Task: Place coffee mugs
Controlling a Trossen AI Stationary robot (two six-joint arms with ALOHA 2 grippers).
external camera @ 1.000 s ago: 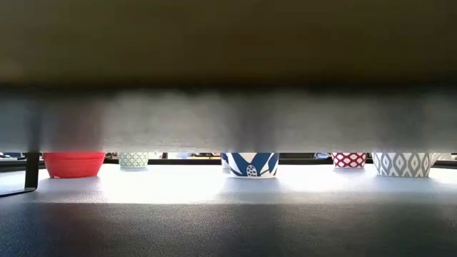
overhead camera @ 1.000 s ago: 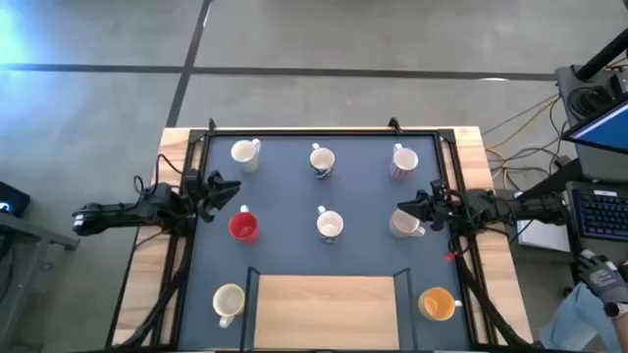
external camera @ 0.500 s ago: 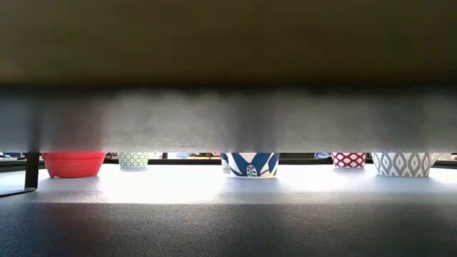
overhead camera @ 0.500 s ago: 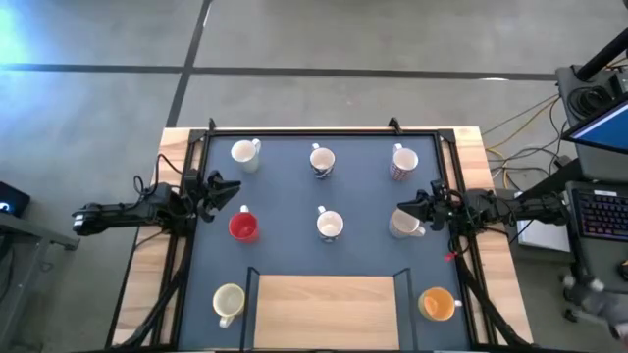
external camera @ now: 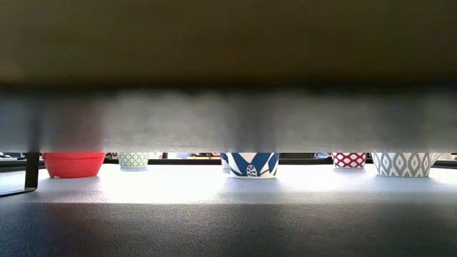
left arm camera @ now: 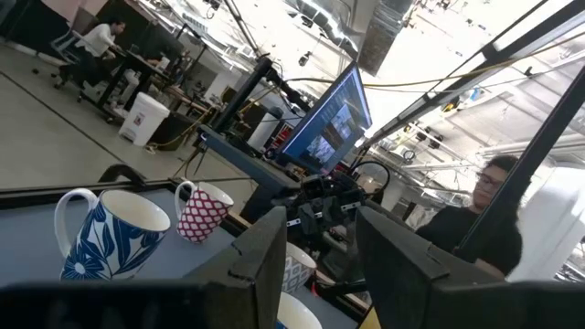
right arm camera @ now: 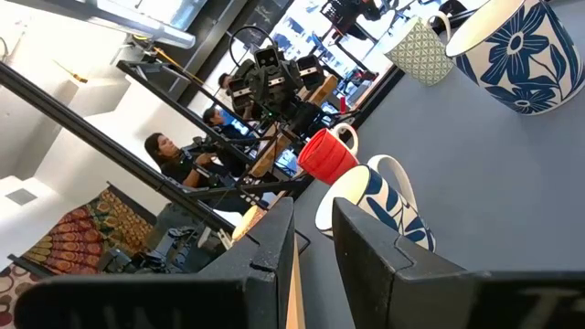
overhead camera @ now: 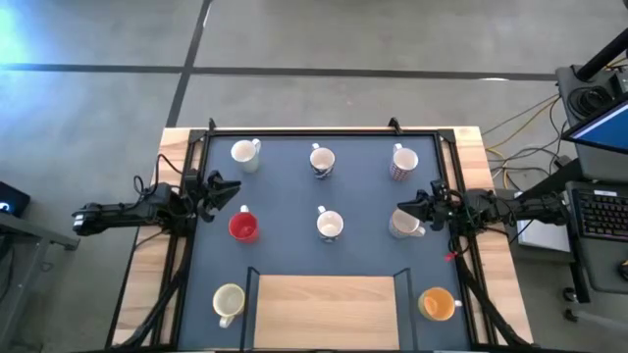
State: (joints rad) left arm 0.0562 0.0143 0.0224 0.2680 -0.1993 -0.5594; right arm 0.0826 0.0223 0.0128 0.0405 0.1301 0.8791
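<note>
Eight mugs stand upright on their bases on the dark mat. In the far row are a white mug, a blue-patterned mug and a red-patterned mug. The middle row holds the red mug, a blue-and-white mug and a grey-patterned mug. The pale yellow mug and the orange mug stand near. My left gripper is open at the mat's left edge, beyond the red mug. My right gripper is open, close beside the grey-patterned mug's far side. Both wrist views show a gap between the fingers: left, right.
A wooden board lies at the near middle between the yellow and orange mugs. Black frame rails run around the mat. A monitor and keyboard stand off the table's right side. In the low view a dark bar hides all but the mugs' bases.
Neither arm nor any mug has moved. A person's hand by the table's right near corner has left the high view.
</note>
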